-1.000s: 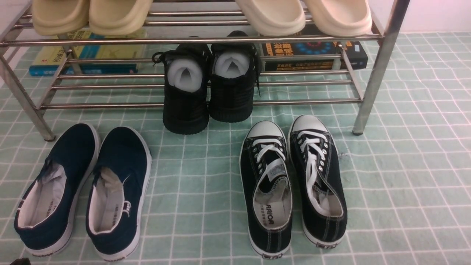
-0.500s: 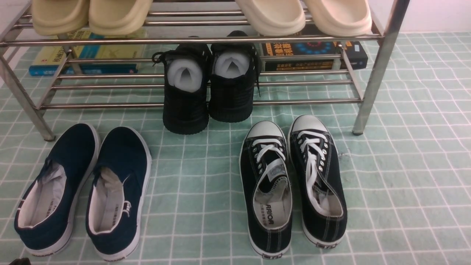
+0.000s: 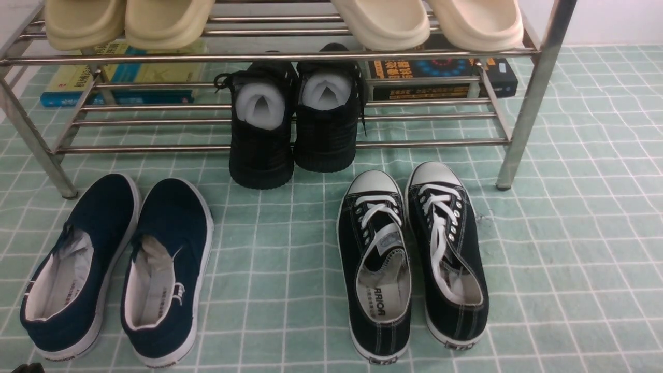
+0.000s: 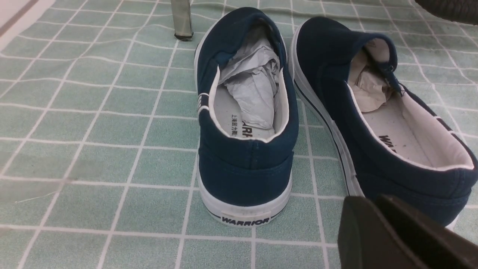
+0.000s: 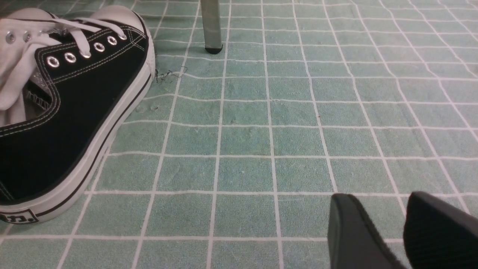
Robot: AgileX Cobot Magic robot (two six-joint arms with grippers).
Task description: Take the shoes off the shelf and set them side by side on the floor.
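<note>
The two navy slip-on shoes (image 3: 98, 217) (image 3: 176, 217) lie side by side on the pale green gridded floor (image 3: 570, 248), at the front left, toes towards the silver shelf (image 3: 290, 56). In the left wrist view the nearer shoe (image 4: 242, 168) shows its WARRIOR heel tag, with its mate (image 4: 328, 56) beside it; both hold paper stuffing. My left gripper (image 4: 373, 200) is shut and empty, just behind the second shoe's heel. My right gripper (image 5: 381, 198) hovers open over bare floor, with nothing between its fingers.
Black lace-up sneakers (image 3: 352, 248) (image 5: 67, 112) sit on the floor right of centre. All-black foam-stuffed shoes (image 3: 261, 150) overhang the lower tier. Beige slippers (image 3: 129, 20) (image 3: 430, 20) rest on the top tier. Books (image 3: 119, 77) (image 3: 440, 70) lie behind. Shelf legs (image 4: 182, 18) (image 5: 211, 22) stand nearby.
</note>
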